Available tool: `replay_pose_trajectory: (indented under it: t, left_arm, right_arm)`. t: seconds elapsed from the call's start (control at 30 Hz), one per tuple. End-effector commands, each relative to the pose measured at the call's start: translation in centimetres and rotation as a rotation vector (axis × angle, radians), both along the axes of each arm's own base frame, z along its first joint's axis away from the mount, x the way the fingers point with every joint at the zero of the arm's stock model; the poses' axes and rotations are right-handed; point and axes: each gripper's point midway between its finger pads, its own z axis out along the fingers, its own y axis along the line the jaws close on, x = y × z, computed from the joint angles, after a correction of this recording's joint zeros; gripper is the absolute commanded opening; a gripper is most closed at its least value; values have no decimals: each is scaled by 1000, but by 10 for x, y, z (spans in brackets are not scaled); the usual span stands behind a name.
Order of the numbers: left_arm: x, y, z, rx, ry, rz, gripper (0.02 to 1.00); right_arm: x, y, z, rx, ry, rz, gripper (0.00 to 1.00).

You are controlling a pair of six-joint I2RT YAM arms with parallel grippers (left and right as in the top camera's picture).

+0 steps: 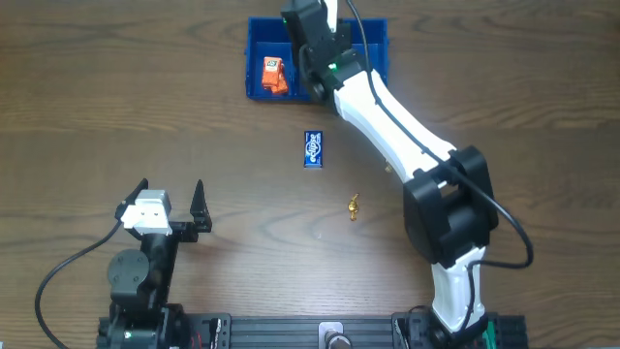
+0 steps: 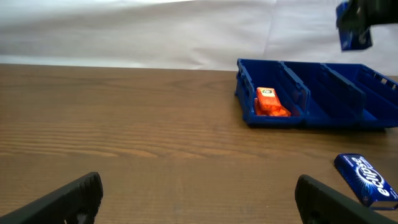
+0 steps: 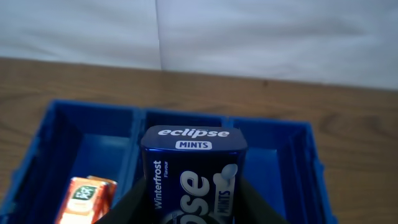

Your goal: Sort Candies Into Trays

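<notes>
The left gripper (image 1: 171,189) sits low near its arm's base, fingers spread wide with nothing between them; in its own wrist view (image 2: 199,205) both black fingertips frame bare wooden table (image 1: 116,97). The left arm is folded back close to its base.

Farther out, a small gold-wrapped candy (image 1: 354,206) lies alone on the wood near the middle. Beyond it a blue mint tin (image 1: 313,148) lies flat on the table, short of the tray and apart from it; the left wrist view shows it too (image 2: 367,179).

At the far edge stands the blue tray (image 1: 254,58), split into three compartments (image 2: 311,119); an orange candy box (image 1: 274,76) lies in the left one (image 2: 270,101).

The right arm stretches long and diagonal from its base up to the tray; the right gripper (image 1: 315,39) is clamped on a second blue mint tin (image 3: 193,168), its fingers pressed against the tin's two sides. The tin is held upright and lifted above the tray (image 3: 298,134), roughly in line with the middle compartment, the orange box (image 3: 84,199) beside and below it.
</notes>
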Motion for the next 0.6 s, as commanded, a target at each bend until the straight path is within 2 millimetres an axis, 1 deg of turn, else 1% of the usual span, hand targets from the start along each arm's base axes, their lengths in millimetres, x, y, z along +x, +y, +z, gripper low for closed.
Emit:
replay_pose_trajectory:
  t: [0.03,0.1,0.13,0.23,0.33,0.6]
  left_arm:
    - [-2,-1,-15,14,46,-13,998]
    - [-2,-1,-15,14,46,-13,998]
    - [-2,-1,-15,14,46,-13,996]
    - [-2,-1,-15,14,46,-13,998]
    - [-2,-1,-15,14,46,-13,998]
    - [-2,-1,-15,14,46,-13,998]
  right_arm:
    - [2,8,-19,57,38,7,141]
    - [2,9,-28,62,53,4,150]
    - [2,11,-32,64,61,11,172]
    - [2,12,-47,71,86,-1,176]
    - [2,12,-50,90,90,-17,176]
    - [3,11,-49,89,86,-21,191]
